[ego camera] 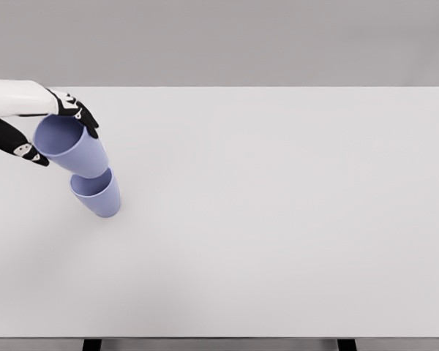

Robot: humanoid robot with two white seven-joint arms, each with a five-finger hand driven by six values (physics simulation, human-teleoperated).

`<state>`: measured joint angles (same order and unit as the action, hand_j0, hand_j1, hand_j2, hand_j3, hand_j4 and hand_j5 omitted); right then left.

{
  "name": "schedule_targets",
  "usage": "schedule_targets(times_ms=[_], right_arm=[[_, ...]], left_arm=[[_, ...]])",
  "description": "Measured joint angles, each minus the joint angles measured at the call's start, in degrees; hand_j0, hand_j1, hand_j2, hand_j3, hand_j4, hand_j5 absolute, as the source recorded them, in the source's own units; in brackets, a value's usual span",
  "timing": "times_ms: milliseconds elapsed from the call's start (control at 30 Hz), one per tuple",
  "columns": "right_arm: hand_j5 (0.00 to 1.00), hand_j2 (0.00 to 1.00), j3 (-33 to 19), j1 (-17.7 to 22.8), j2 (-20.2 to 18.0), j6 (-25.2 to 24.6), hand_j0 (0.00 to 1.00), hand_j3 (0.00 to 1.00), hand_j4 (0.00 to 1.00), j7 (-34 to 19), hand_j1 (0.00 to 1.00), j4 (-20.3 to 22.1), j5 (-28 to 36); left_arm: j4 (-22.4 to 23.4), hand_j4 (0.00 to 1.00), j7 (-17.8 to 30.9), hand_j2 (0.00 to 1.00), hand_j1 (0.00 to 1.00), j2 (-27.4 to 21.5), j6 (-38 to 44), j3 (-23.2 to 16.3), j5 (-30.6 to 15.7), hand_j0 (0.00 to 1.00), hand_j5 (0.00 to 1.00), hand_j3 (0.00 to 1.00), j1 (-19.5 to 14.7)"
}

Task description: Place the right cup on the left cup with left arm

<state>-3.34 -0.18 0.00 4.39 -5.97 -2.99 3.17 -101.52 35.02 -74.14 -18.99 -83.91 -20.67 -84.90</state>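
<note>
Two lavender-blue cups show at the left of the white table. The lower cup stands on the table. The upper cup is tilted, its bottom just above the lower cup's mouth. My left hand, black-fingered on a white arm coming in from the left edge, is at the upper cup's rim, with fingers curled around it on both sides. The right arm does not show.
The table's far edge runs across the top of the picture and its front edge along the bottom, with dark legs under it. A plain grey wall lies behind.
</note>
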Motion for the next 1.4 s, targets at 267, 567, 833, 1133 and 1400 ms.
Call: schedule_targets(times_ms=[267,567,833,1133,1400], right_arm=[[1.00,1.00,0.00,0.00,0.00,0.00,1.00,1.00,1.00,0.00,1.00,0.01,0.00],[1.00,1.00,0.00,0.00,0.00,0.00,1.00,1.00,1.00,0.00,1.00,0.00,-0.01],[1.00,1.00,0.00,0.00,0.00,0.00,1.00,1.00,1.00,0.00,1.00,0.01,0.00],[1.00,1.00,0.00,0.00,0.00,0.00,1.00,1.00,1.00,0.00,1.00,0.01,0.01],[1.00,1.00,0.00,0.00,0.00,0.00,1.00,1.00,1.00,0.00,1.00,0.01,-0.01]], left_arm=[[0.01,0.69,0.00,0.69,0.69,0.14,0.32,-0.79,0.24,0.69,0.69,0.69,0.00],[0.01,0.70,-0.01,0.70,0.70,-0.08,0.30,-1.45,0.33,0.70,0.70,0.70,0.09],[-0.06,0.70,0.01,0.70,0.70,-0.60,-0.48,-2.38,0.35,0.70,0.70,0.70,0.09],[-0.08,0.70,0.01,0.70,0.70,-0.60,-0.53,-2.98,0.36,0.70,0.70,0.70,0.18],[0.03,0.70,0.01,0.70,0.70,0.21,0.21,-3.53,0.56,0.70,0.70,0.70,0.18]])
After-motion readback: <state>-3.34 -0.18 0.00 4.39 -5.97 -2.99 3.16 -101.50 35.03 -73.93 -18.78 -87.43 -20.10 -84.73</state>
